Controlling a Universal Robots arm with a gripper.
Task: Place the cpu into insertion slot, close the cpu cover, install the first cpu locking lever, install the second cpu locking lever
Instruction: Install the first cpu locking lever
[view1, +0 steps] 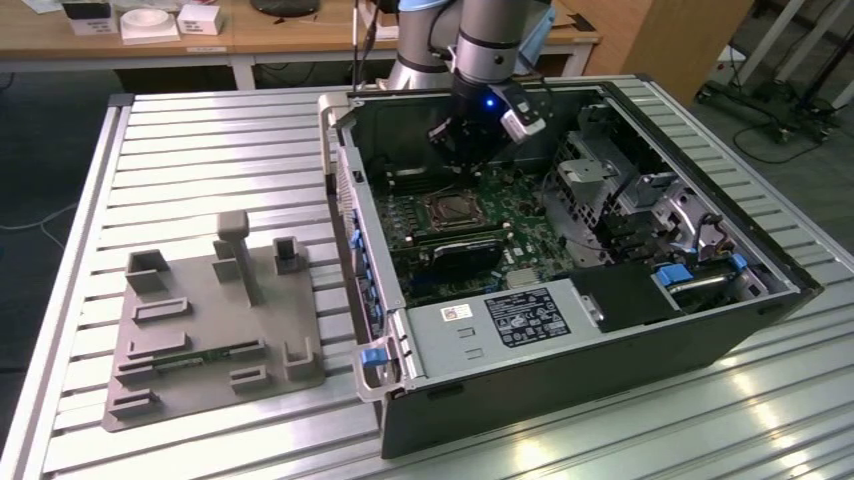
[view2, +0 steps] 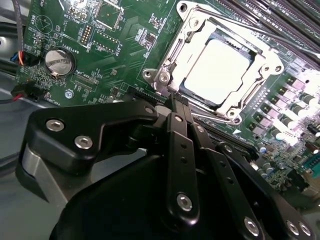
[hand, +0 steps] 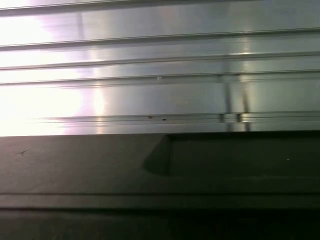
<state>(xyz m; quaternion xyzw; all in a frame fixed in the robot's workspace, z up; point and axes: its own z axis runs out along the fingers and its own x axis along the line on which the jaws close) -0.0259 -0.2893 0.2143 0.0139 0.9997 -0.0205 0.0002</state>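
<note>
Bright, even overhead light fills the exterior view. The table (view1: 200, 140) slats shine, with glare streaks at the near edge, and the inside of the case (view1: 534, 370) is dimmer. In the second wrist view the cpu (view2: 215, 70) top burns out to white, while the black gripper (view2: 172, 102) sits in shade. In the first wrist view glare whitens the slats above a dark, soft band.

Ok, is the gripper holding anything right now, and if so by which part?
Nothing, as far as shows: the gripper is shut with nothing between its fingertips, near a corner of the cpu cover, which lies over the cpu.
</note>
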